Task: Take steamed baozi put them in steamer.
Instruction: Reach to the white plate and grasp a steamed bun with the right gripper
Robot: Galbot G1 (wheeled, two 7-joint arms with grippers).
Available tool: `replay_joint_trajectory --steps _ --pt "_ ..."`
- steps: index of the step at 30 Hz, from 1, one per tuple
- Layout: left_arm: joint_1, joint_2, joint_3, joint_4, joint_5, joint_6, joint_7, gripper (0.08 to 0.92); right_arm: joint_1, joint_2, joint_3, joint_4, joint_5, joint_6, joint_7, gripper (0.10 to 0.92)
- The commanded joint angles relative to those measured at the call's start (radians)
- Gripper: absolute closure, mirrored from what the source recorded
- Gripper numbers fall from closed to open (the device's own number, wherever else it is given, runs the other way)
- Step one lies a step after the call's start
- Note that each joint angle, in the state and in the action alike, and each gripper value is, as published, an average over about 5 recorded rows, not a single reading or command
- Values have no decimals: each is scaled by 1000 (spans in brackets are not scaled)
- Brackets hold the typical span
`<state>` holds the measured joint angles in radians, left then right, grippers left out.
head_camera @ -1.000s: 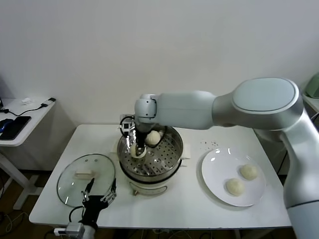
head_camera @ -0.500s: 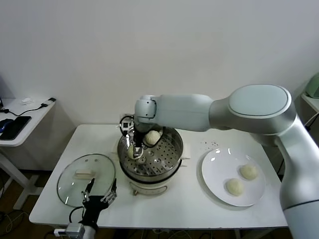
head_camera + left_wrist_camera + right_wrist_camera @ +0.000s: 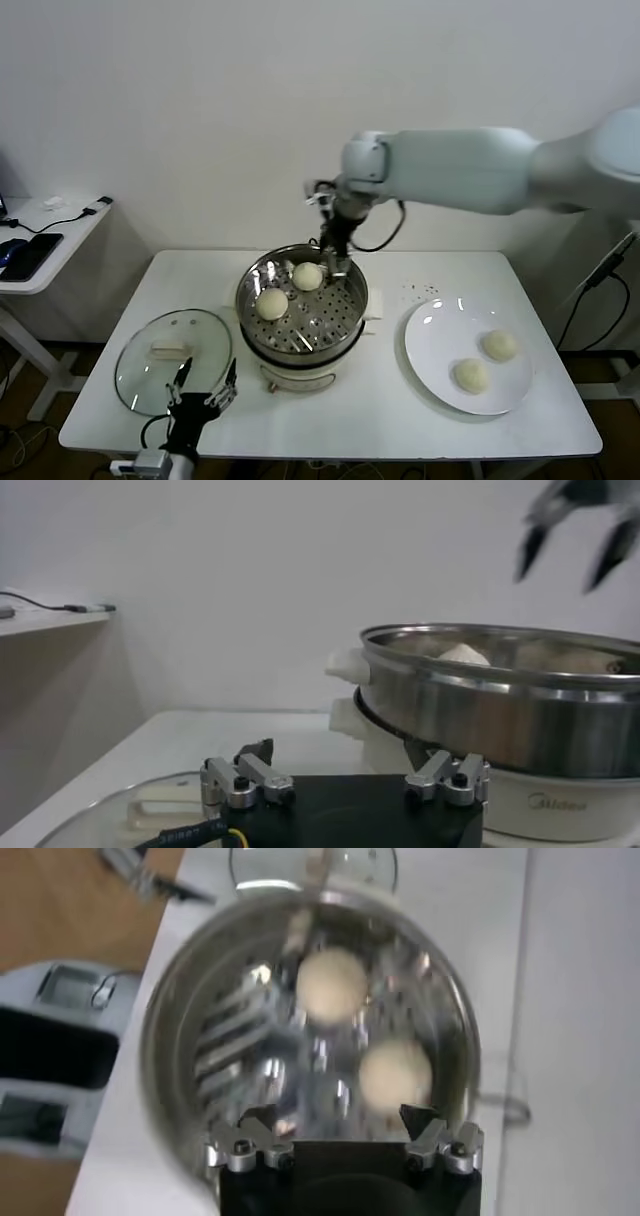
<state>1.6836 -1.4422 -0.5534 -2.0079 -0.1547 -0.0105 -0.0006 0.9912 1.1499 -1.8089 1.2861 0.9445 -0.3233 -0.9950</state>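
Observation:
The steamer [image 3: 350, 318] stands mid-table with two steamed baozi on its perforated tray, one to the left [image 3: 272, 304] and one toward the back [image 3: 307, 276]. Two more baozi [image 3: 499, 345] [image 3: 471, 375] lie on the white plate [image 3: 430, 340] to the right. My right gripper [image 3: 334, 258] hangs open above the steamer's far rim, with nothing between its fingers. The right wrist view looks down past that gripper [image 3: 338, 1118] at the steamer [image 3: 170, 1048] and both buns [image 3: 333, 985] [image 3: 395, 1075]. My left gripper [image 3: 200, 395] rests open at the table's front edge.
A round glass lid [image 3: 172, 360] lies on the table left of the steamer, just ahead of the left gripper [image 3: 338, 752]. A side desk [image 3: 40, 240] with cables stands further left. The wall runs close behind the table.
My right gripper opened and left a baozi on the left of the steamer tray. It then rose and swung back to the right, above the far rim. The left arm stayed put.

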Motion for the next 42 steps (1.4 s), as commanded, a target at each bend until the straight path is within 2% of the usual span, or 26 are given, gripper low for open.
replay_joint_trajectory --steps 1,8,16,27,42 --pt "-2 -2 -3 4 -1 -1 -1 177 146 -417 -196 235 -232 81 -83 203" --pt "-8 -2 -18 9 -4 0 -2 177 -56 -560 -132 279 -366 39 -14 203" --pt "0 -1 -30 7 -7 2 -2 177 -302 -631 39 253 -479 -4 38 203" --pt "5 -9 -26 16 -2 -1 -3 177 -552 -633 247 192 -554 -54 99 203" --pt "7 -5 -15 35 2 -9 -4 177 -652 -594 317 146 -605 -83 126 203"
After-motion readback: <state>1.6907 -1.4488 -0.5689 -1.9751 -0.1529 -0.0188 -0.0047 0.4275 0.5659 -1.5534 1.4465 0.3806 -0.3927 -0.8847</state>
